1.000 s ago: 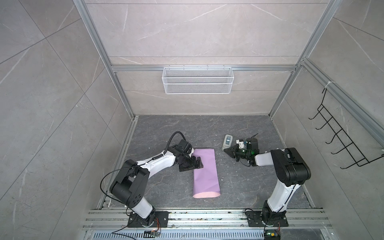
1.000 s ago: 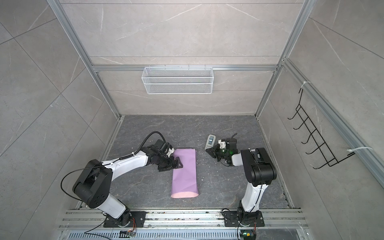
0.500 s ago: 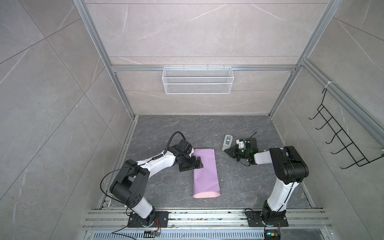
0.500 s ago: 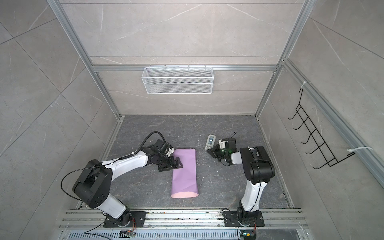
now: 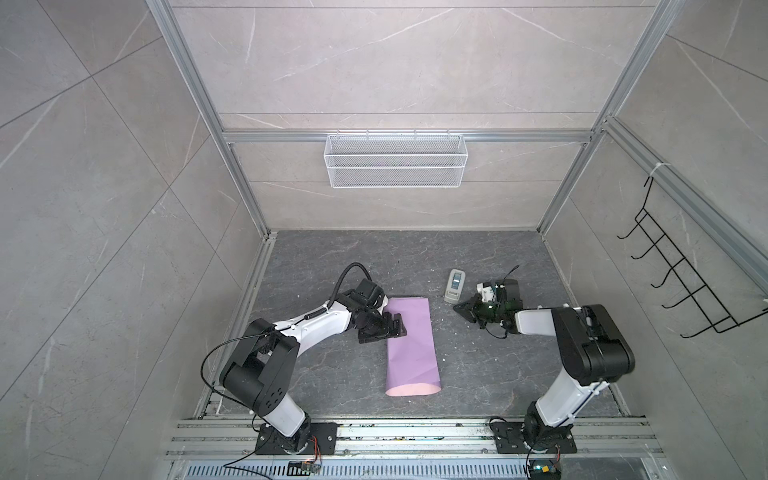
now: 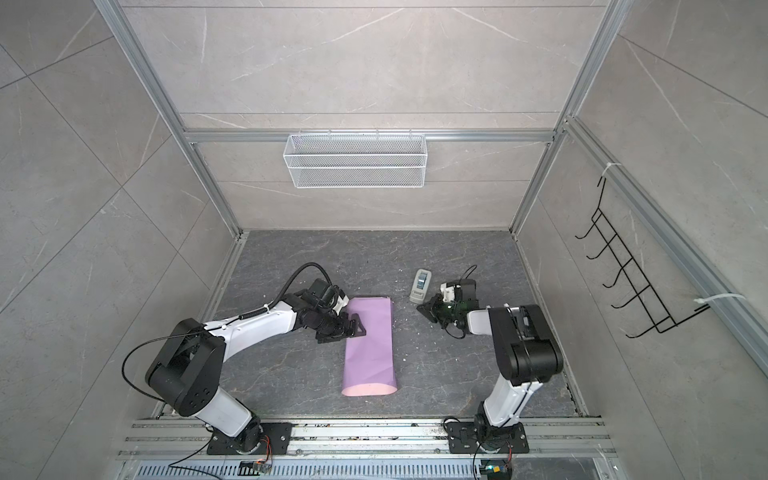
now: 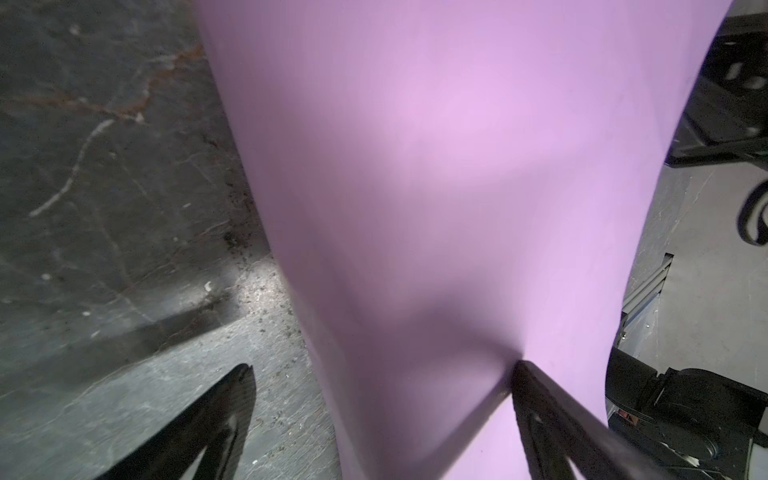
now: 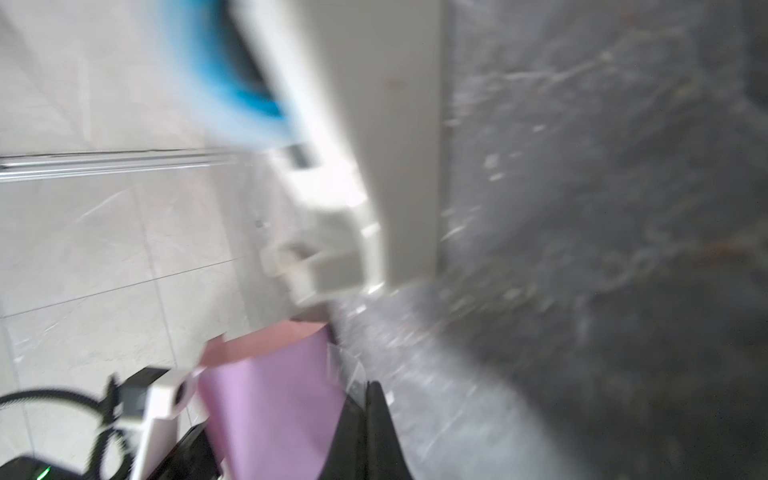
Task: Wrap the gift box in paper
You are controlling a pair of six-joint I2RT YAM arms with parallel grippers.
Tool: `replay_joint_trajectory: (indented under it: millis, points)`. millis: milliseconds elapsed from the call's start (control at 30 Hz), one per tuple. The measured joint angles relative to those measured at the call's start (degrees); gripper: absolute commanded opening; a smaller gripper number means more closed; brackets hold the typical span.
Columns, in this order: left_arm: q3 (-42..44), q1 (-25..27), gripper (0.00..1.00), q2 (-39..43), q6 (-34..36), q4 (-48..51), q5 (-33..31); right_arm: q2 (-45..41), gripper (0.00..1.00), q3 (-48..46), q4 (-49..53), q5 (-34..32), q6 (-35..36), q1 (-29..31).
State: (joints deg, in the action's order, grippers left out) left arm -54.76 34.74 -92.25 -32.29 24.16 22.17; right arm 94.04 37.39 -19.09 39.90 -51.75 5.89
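The paper (image 5: 410, 347) lies mid-floor (image 5: 498, 374), lengthwise front to back. The left gripper (image 5: 386, 332) sits at its left edge near the back end, one finger on the sheet, the other over the floor. A small device (image 5: 454, 284) lies right of the paper's back end, the right gripper (image 5: 462, 308) just right of it. A wire basket (image 5: 395, 160) hangs on the back wall, a hook rack (image 5: 685, 269) on the right wall.

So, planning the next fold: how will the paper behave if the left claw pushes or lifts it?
Probably floppy: the paper bows into an open loop at its near end. Likely thin and easily creased: it seems to dimple where one finger of the open left claw presses.
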Motion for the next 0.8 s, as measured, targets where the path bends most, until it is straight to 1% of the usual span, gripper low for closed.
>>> replay_joint_trajectory:
  millis: [100, 200, 300, 400, 467, 500, 633, 733, 800]
  points:
    - [-0.02, -0.02, 0.97, -0.02, 0.00, 0.00, 0.02, -9.18, 0.00, -2.29, -0.22, -2.21, -0.31, 0.90]
    - [-0.04, -0.02, 0.97, -0.04, 0.02, 0.00, 0.04, -18.14, 0.00, -4.55, 0.33, -7.02, -0.98, 4.96]
    - [-0.04, -0.02, 0.97, -0.04, 0.02, -0.02, 0.07, -25.20, 0.00, -6.16, 1.64, -14.71, -1.79, 12.76]
    - [-0.04, -0.02, 0.97, -0.09, 0.02, -0.02, 0.09, -29.33, 0.00, -7.61, 2.43, -23.30, -2.69, 20.85]
    - [-0.09, -0.02, 0.97, -0.15, 0.02, -0.07, 0.15, -30.32, 0.00, -8.24, 2.91, -30.38, -3.10, 26.38]
    - [-0.09, -0.02, 0.97, -0.22, 0.02, -0.11, 0.26, -30.27, 0.00, -8.28, 3.06, -32.92, -3.15, 28.44]
    - [-0.09, -0.02, 0.97, -0.28, 0.02, -0.17, 0.42, -27.98, 0.00, -8.33, 2.93, -45.83, -3.96, 38.86]
    - [-0.09, -0.02, 0.97, -0.28, 0.04, -0.17, 0.44, -24.81, 0.00, -8.33, 2.54, -54.14, -4.17, 44.94]
    - [-0.09, -0.02, 0.97, -0.28, 0.17, -0.17, 0.44, -22.77, 0.00, -8.33, 2.12, -58.99, -4.22, 47.91]
